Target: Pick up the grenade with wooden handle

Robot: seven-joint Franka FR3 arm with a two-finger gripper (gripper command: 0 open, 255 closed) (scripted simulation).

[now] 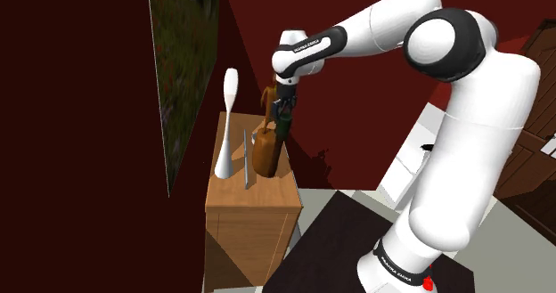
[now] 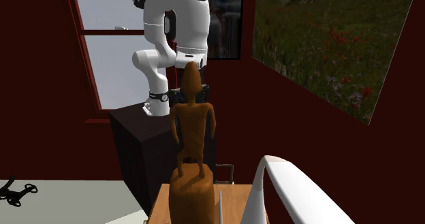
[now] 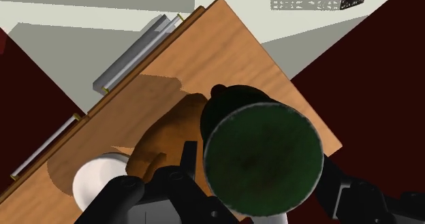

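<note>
The grenade [image 3: 262,158] faces the wrist camera with its round dark-green head; its handle is hidden beneath. My black gripper [image 3: 259,173] is shut on it, one finger [image 3: 185,167] on each side. In the shoulder view the gripper [image 1: 283,110] hangs over the right edge of a wooden cabinet [image 1: 233,193], with the dark grenade [image 1: 282,127] in it, close beside a brown carved figure [image 1: 265,150]. Whether the grenade touches the cabinet top, I cannot tell. In the second exterior view the figure [image 2: 193,124] stands in front of the hand.
A tall white vase [image 1: 228,126] and a thin grey upright piece [image 1: 246,162] stand on the cabinet beside the figure. A landscape picture [image 1: 183,60] hangs on the dark red wall behind. The dark stand [image 1: 343,247] is at the lower right.
</note>
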